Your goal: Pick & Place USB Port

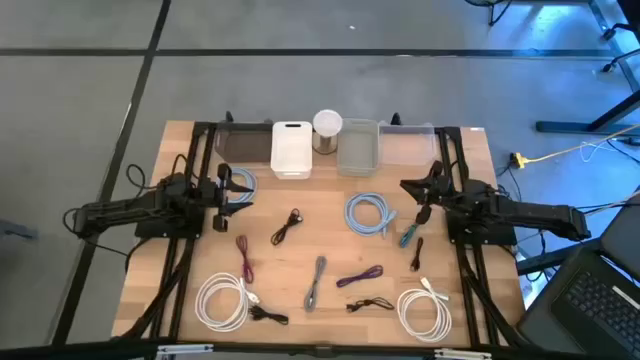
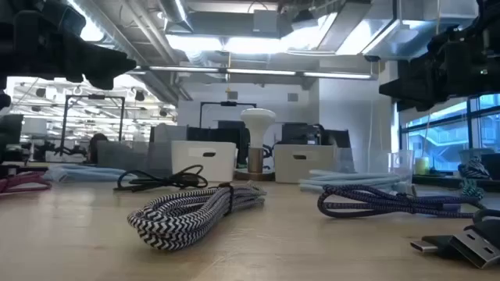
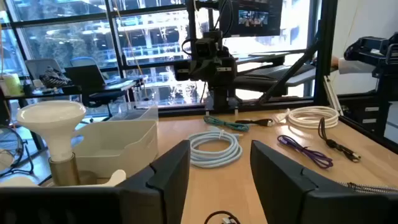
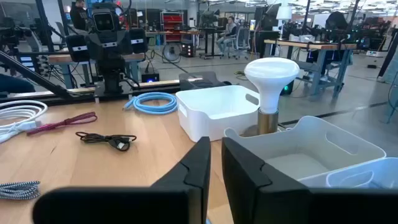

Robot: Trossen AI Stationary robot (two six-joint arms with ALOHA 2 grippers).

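We see the USB cables spread loose across the tabletop, well apart, likely so each can be picked singly; the bins wait at the far edge. Our left claw hovers near the left edge, fingers apart and empty. Our right claw, near the right edge, is almost closed, holding nothing.

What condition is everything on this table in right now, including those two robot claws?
Left end effector: open, empty, raised above the table.
Right end effector: nearly shut, empty, raised.
White bin: upright, looks empty.
Grey bin: upright, empty.
Light blue cable: coiled, flat on the table.
White cable: coiled.
Purple cable: loosely bundled.
Striped braided cable: bundled, lying flat.
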